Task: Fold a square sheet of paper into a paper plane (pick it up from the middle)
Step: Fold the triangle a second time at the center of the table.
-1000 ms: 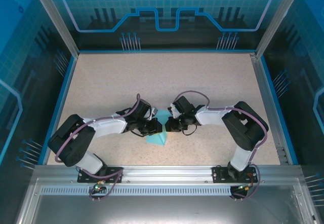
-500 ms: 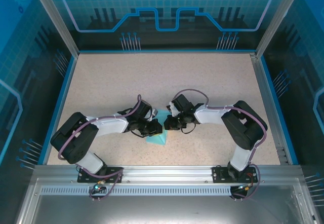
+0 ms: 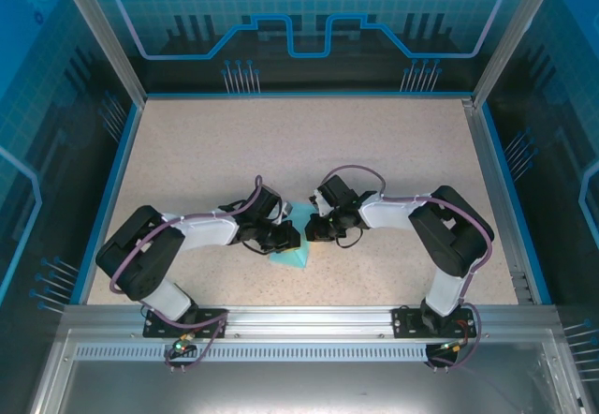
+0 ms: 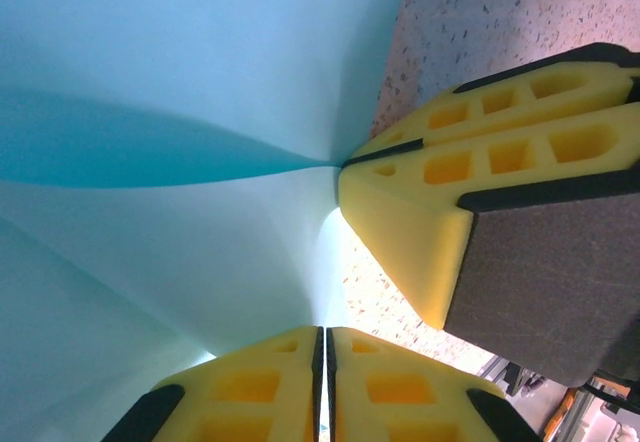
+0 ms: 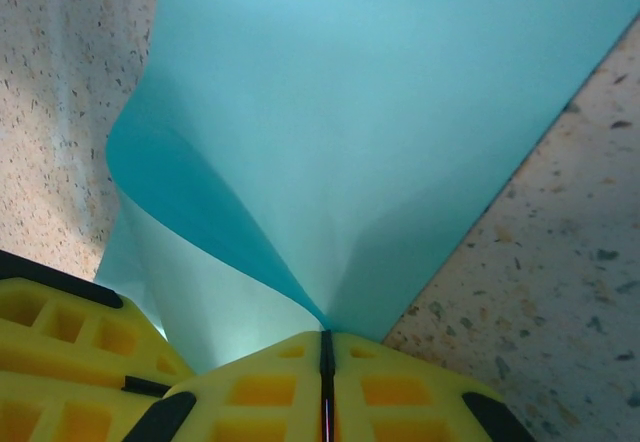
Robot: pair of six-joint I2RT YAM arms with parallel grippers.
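The square sheet of paper [image 3: 292,258] is light cyan and stands bowed on the speckled table between my two arms. My left gripper [image 3: 291,237] is shut on one part of its edge. In the left wrist view the paper [image 4: 180,62] runs down into my closed yellow fingertips [image 4: 325,334]. My right gripper [image 3: 313,230] is shut on the sheet close beside it, and the paper [image 5: 380,112] fans out from its pinched tips [image 5: 324,336]. The two grippers nearly touch, with the right one's fingers [image 4: 400,222] showing in the left wrist view. The paper plane is not finished yet.
The speckled beige table [image 3: 309,142] stretches out behind the grippers. A blue rim and a metal frame [image 3: 491,180] bound it at the sides. An aluminium rail [image 3: 309,320] with both arm bases runs along the near edge.
The right gripper has crept slightly left and away from the bases, closer to the left gripper. Less of the paper's far corner shows between them. Both grips have held.
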